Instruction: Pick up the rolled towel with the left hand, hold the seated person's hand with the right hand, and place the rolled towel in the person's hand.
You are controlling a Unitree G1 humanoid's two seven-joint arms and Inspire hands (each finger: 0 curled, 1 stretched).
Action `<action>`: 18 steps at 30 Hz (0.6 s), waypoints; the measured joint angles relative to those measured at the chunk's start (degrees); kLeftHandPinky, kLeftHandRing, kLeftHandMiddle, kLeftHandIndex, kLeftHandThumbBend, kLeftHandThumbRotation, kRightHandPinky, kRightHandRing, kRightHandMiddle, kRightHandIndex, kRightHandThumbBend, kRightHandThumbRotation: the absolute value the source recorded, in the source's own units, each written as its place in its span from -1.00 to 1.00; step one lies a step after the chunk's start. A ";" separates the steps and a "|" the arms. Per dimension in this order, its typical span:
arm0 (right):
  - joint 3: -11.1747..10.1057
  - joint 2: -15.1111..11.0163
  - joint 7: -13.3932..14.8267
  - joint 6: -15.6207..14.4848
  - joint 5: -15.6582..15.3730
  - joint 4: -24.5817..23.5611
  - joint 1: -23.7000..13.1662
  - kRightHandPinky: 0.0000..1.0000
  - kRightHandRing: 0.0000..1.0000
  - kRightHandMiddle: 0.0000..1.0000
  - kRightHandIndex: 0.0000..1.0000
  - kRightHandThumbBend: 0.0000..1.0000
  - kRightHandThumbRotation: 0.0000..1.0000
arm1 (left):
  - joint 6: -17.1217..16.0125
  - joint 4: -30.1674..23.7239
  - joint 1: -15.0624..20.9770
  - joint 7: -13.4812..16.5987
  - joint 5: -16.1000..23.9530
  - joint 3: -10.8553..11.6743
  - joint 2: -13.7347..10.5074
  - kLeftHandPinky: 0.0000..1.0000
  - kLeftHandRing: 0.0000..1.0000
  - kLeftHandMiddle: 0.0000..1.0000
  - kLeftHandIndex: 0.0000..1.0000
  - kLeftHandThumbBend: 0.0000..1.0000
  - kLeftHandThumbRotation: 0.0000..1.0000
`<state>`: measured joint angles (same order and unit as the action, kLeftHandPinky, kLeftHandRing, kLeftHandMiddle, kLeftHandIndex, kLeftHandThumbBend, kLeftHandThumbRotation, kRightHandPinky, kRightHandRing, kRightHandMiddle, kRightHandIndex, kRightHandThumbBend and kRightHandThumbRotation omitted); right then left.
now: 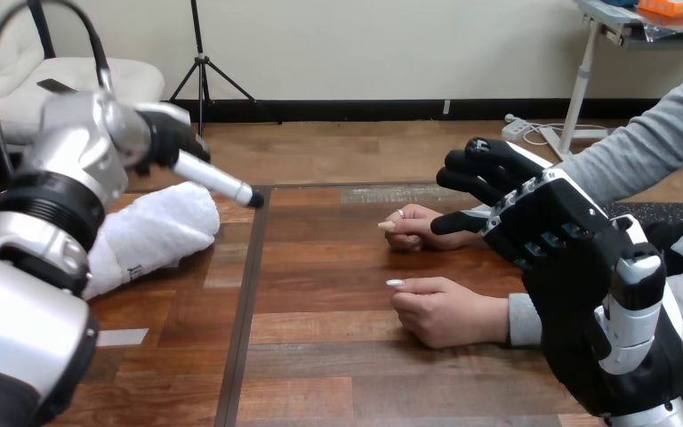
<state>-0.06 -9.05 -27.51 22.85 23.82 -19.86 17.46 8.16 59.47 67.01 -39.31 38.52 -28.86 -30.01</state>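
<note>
On the table's (320,365) left side, my left hand (178,147) hangs above the rolled towel (156,229); whether it is spread or curled I cannot tell. My right hand (569,258), spread, hovers by the person's far hand (413,229). Soft, light and probably squashy, the roll wants a mid-length grasp; its long axis runs near-left to far-right.
</note>
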 measured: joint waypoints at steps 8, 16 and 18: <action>0.06 0.06 0.01 0.00 -0.23 0.18 -0.23 0.33 0.66 0.64 0.59 0.66 0.88 | 2.47 -4.80 -0.01 -0.89 -0.29 1.49 -1.64 0.91 0.99 1.00 0.99 0.87 0.31; 0.14 0.05 -0.15 -0.05 -0.21 0.37 -0.47 0.35 0.67 0.65 0.60 0.66 0.87 | 3.36 -7.01 -0.02 -1.90 -1.60 3.00 -2.97 0.87 1.00 1.00 1.00 0.94 0.31; 0.15 0.05 -0.14 -0.07 -0.21 0.37 -0.52 0.35 0.67 0.65 0.60 0.66 0.87 | 3.80 -7.37 -0.04 -1.88 -1.76 3.10 -3.11 0.86 1.00 1.00 1.00 0.96 0.30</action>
<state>0.09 -9.00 -27.66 22.78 23.61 -19.49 16.94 11.96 52.10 66.96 -41.19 36.75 -25.76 -33.12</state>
